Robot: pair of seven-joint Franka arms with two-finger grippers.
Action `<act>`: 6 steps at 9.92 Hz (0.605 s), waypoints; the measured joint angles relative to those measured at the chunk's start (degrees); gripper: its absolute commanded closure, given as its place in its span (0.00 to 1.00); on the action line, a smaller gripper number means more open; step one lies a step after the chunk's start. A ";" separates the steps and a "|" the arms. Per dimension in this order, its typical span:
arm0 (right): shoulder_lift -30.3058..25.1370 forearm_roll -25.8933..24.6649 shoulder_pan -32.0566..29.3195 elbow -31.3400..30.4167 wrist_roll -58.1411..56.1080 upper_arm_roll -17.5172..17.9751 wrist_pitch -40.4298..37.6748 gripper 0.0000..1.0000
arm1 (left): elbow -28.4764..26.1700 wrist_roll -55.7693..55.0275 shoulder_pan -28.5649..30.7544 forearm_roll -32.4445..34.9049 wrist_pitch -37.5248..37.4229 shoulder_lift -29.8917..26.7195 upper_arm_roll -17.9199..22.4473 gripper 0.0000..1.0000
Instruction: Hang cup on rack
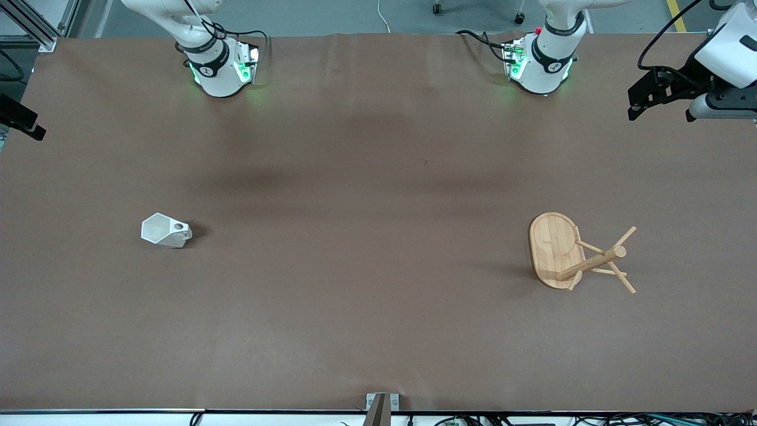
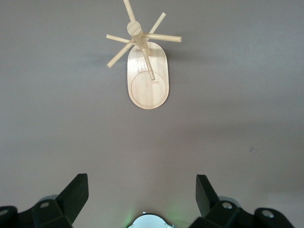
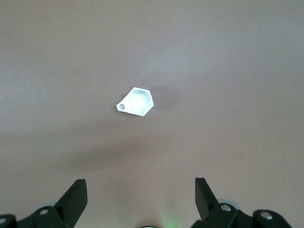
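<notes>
A: Where's the cup (image 1: 165, 231)?
B: On the tabletop (image 1: 366, 236) toward the right arm's end, lying on its side, narrow end pointing toward the rack (image 1: 568, 253).
A: Grippers?
B: Left gripper (image 2: 141, 199) and right gripper (image 3: 140, 199) both spread, holding nothing; the wrist views show this.

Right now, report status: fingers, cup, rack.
Left gripper and right gripper both open, empty, raised above the table. Cup alone toward the right arm's end. Rack upright toward the left arm's end. Nothing between them.

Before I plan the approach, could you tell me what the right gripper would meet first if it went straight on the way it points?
Probably the bare table: the open right gripper points down at it, with the cup slightly off that line.
</notes>
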 measured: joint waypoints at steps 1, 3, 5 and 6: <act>1.06 0.01 0.04 -0.49 0.00 0.05 -0.18 0.00 | 0.02 0.00 -0.12 0.00 0.00 0.48 -0.08 0.00; 5.21 0.03 1.02 -5.11 -0.43 0.16 6.49 0.00 | 0.12 0.00 -0.17 0.00 0.00 1.05 -0.19 0.00; 9.91 0.02 1.75 -11.40 -3.27 0.22 16.62 0.00 | 0.17 0.00 -0.24 0.00 -0.03 1.53 -0.36 0.00; 11.01 0.02 1.70 -14.97 -5.13 0.05 22.08 0.00 | 0.18 0.00 -0.39 0.00 -0.03 2.04 -0.48 0.00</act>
